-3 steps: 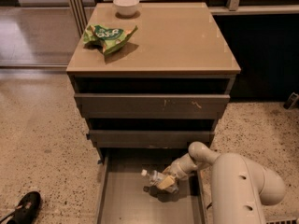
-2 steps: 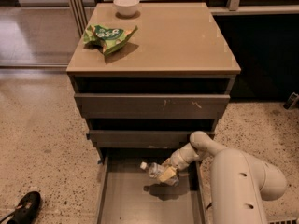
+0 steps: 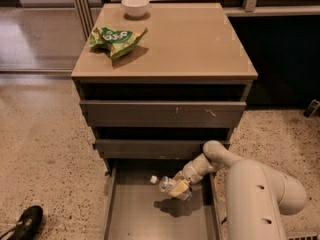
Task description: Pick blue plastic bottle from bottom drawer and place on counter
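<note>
Clear plastic with a white cap: the blue plastic bottle [image 3: 164,185], pinched by its body between the closed-in fingers of the gripper [image 3: 180,189], lying nearly level with the cap pointing left. Held up above the flat floor of the bottom drawer [image 3: 142,221], not touching it, with a dark shadow [image 3: 172,207] on the floor just below. Bottom drawer pulled out toward the camera, the bottle and gripper over its rear right part, close under the front of the middle drawer [image 3: 150,148]. Reaching in from the lower right, a thick cream-white arm [image 3: 257,194], its slimmer wrist bent down and leftward into the drawer. Above, the top drawer [image 3: 162,114] with a plain grey front, slightly out from the cabinet, with dark gaps over both upper drawers. On top, the counter [image 3: 200,44], tan and glossy, carrying a crumpled green snack bag [image 3: 118,37] near its left edge and a small white bowl [image 3: 135,5] at the back, left of centre, the two near each other but apart. Around the cabinet, a pale speckled floor [image 3: 45,144]; at the lower left corner, the toe of a black shoe [image 3: 26,222], well apart from the drawer.
</note>
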### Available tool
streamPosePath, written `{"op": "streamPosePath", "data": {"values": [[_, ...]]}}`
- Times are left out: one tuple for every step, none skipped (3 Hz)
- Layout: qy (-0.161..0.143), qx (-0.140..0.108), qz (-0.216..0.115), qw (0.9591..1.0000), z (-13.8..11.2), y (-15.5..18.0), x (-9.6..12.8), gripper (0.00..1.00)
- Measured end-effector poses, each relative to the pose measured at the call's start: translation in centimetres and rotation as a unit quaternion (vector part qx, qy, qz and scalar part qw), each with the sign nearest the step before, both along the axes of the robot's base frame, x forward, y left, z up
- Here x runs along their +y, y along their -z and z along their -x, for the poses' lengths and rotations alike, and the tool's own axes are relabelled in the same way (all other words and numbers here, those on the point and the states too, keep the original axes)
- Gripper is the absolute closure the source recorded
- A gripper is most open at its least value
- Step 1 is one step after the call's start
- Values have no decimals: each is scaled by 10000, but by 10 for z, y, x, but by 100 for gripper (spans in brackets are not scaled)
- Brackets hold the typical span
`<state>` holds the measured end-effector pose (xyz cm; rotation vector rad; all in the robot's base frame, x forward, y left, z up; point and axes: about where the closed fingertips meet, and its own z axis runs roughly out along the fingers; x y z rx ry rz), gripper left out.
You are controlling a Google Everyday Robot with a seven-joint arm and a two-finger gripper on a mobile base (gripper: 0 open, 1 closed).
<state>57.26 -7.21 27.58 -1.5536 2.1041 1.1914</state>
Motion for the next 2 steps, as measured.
{"op": "streamPosePath", "data": {"values": [[64, -120, 51, 9999, 9, -13, -1, 100], [547, -538, 72, 9970, 12, -71, -19, 100]]}}
